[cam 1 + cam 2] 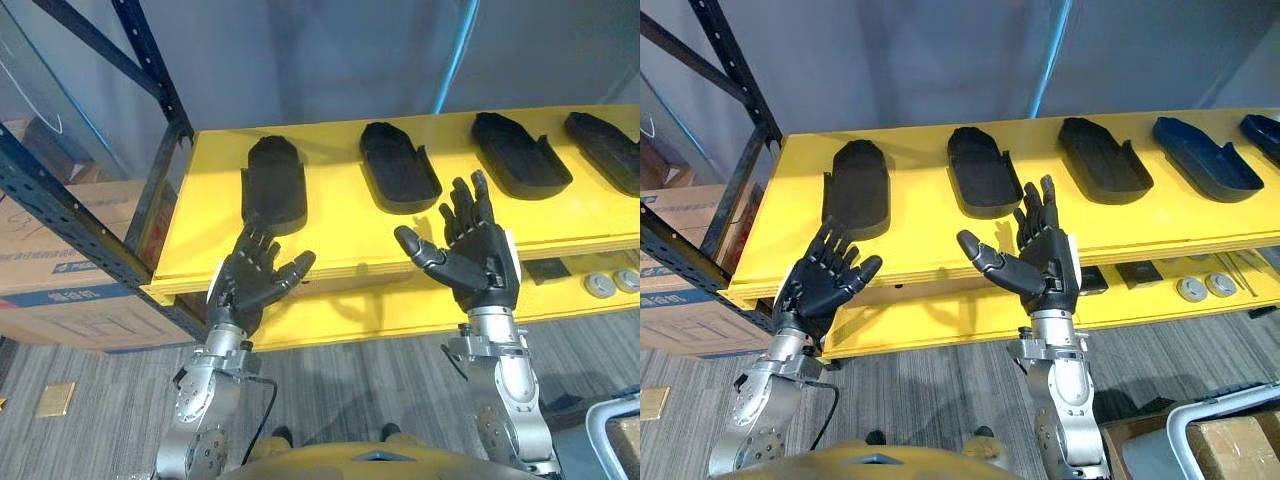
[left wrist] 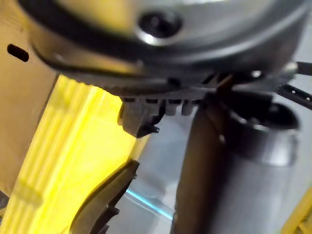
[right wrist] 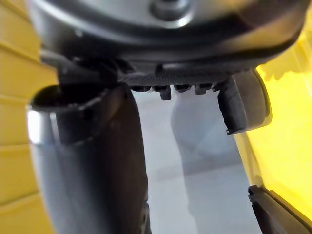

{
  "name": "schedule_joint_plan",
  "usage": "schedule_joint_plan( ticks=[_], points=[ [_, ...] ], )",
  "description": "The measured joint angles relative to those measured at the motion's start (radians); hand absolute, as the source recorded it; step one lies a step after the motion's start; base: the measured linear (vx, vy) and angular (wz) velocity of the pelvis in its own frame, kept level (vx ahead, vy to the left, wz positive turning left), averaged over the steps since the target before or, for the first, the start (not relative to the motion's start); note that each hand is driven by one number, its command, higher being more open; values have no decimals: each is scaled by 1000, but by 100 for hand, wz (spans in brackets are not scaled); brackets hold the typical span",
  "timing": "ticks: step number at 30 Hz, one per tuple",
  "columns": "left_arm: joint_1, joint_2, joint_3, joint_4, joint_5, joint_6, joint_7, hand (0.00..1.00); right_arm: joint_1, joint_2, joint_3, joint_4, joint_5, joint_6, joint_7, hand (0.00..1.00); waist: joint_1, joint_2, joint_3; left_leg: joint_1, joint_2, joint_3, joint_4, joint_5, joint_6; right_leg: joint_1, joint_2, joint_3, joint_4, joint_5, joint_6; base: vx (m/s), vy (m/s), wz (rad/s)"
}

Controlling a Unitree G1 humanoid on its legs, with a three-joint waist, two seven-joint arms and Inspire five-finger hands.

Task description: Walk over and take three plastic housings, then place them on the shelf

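Housings [image 1: 980, 175] on yellow shelf [image 1: 920, 225]; left hand [image 1: 815, 285], right hand [image 1: 1045, 262] splayed.

Yellow shelf [image 1: 925, 200]: black and dark blue housings [image 1: 1103, 160] in a row, one just past left hand [image 1: 815, 285], next past right hand [image 1: 1045, 265], rest to its right.

On the yellow shelf [image 1: 340, 235] a row is made by the leftmost plastic housing [image 1: 273, 185], the second plastic housing [image 1: 399, 167], the third plastic housing [image 1: 520, 153] and the rightmost plastic housing [image 1: 605, 150]. The first three are black, the rightmost dark blue. The left hand [image 1: 248, 282] and the right hand [image 1: 482, 258] are held up before the shelf's front edge, fingers spread, nothing held. Cardboard boxes [image 1: 60, 300] are seen at the left, behind a blue rack post [image 1: 150, 60].
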State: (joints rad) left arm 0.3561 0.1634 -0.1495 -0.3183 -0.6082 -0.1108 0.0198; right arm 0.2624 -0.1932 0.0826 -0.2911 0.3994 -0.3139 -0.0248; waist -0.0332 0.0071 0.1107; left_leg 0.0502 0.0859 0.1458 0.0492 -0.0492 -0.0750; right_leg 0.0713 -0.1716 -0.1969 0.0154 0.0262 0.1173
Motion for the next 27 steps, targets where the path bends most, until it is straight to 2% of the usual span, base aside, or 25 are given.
schedule_joint_plan(
  ticks=[10, 27],
  points=[
    [-4, -30, 31, 0, -8, -57, 100, 100, 0, 5, 8, 0, -1, 0, 9, 100, 0, -2, -15, 9, 0, 11, -4, -1, 0, 1, 0, 10, 0, 1, 0, -5, 4, -3],
    [-3, -44, 41, 37, -8, -58, 153, 100, 0, 14, 9, 1, -3, 5, 9, 100, -2, -1, -17, 29, -2, 36, -17, 0, 0, -1, 1, 36, 0, 2, -1, -3, 4, -3]
  ],
)
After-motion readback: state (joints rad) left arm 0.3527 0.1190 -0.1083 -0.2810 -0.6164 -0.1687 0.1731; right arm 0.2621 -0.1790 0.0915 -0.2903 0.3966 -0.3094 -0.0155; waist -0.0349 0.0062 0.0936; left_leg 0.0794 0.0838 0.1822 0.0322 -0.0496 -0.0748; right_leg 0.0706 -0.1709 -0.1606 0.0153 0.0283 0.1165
